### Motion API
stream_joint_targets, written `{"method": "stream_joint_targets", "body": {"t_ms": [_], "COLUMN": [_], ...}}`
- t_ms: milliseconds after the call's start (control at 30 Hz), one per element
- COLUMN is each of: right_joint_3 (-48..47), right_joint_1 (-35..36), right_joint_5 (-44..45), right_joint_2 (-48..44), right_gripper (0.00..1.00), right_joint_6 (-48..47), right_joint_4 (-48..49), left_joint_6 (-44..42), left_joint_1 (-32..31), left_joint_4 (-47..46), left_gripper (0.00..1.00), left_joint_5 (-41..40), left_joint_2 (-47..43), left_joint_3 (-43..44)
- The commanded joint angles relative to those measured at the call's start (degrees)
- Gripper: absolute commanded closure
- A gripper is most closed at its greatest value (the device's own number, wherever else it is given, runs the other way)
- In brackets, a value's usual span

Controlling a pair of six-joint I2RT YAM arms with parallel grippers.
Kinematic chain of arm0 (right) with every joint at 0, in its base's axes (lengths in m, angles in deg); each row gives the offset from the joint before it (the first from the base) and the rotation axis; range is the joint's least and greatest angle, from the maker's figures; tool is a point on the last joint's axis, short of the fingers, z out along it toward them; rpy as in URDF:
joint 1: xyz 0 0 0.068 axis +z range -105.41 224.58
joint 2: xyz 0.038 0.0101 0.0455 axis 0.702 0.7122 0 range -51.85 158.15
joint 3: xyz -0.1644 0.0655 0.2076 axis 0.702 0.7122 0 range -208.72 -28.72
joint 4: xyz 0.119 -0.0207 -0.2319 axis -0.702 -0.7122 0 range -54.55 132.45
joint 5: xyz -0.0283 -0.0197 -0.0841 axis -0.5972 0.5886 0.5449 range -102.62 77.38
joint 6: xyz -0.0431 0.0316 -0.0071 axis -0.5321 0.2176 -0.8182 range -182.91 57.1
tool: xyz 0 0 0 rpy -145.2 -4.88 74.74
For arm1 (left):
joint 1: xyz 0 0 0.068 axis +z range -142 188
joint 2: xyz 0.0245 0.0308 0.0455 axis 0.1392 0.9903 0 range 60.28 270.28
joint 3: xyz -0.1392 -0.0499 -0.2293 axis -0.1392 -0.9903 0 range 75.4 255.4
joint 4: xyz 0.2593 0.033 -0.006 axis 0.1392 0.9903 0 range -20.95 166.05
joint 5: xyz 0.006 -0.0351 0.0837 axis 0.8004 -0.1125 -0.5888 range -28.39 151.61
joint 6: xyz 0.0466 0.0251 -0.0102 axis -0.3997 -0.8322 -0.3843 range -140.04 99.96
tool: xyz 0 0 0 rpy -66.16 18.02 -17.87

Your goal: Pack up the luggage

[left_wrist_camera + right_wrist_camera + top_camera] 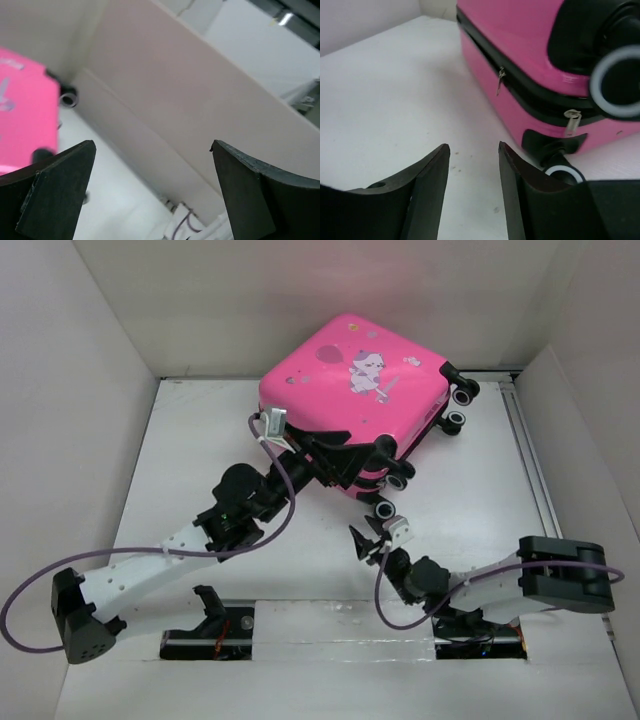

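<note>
The luggage is a hot-pink hard-shell suitcase lying flat and zipped closed at the back middle of the table, cartoon print facing up. My left gripper is in the air above its near edge; in the left wrist view the left gripper is open wide with nothing between its fingers, and the luggage lies off to the left. My right gripper hovers just in front of the near wheel. In the right wrist view the right gripper is open over bare table, with the luggage and two zipper pulls beyond.
White walls enclose the table on three sides. A metal rail runs along the right edge. Four black-and-white wheels stick out on the suitcase's right side. The arm bases sit at the near edge.
</note>
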Motion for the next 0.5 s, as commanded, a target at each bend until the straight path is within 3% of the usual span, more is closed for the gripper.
{"method": "stream_joint_targets", "body": {"t_ms": [0, 33, 133, 200, 333, 467], "right_joint_3": [-0.96, -1.48, -1.49, -2.02, -3.25, -2.02], "right_joint_1": [-0.86, -2.87, -10.67, -13.33, -16.50, -22.83], "right_joint_5": [8.16, 8.17, 4.41, 2.90, 3.77, -2.01], "right_joint_2": [-3.25, -3.25, -1.33, -0.71, 3.32, 9.04], "right_gripper": [0.51, 0.54, 0.54, 0.49, 0.48, 0.48], "right_joint_6": [-3.00, -5.89, -5.66, -3.12, -2.15, 4.36], "right_joint_4": [6.25, 11.74, 16.16, 16.19, 18.98, 25.77], "left_joint_6": [-1.71, -0.05, 1.19, 1.89, 1.29, 1.28], "left_joint_1": [0.10, 0.10, 0.10, 0.62, 0.63, 0.63], "left_joint_4": [8.97, 9.60, 8.82, 8.82, 9.34, 9.34], "left_gripper": [0.01, 0.01, 0.01, 0.02, 0.06, 0.13], "left_joint_5": [-8.63, -11.60, -12.77, -13.39, -14.80, -15.41], "left_joint_2": [-1.09, -2.49, -5.82, -8.38, -15.06, -17.97], "left_joint_3": [-7.40, -10.98, -17.06, -21.89, -26.91, -30.35]}}
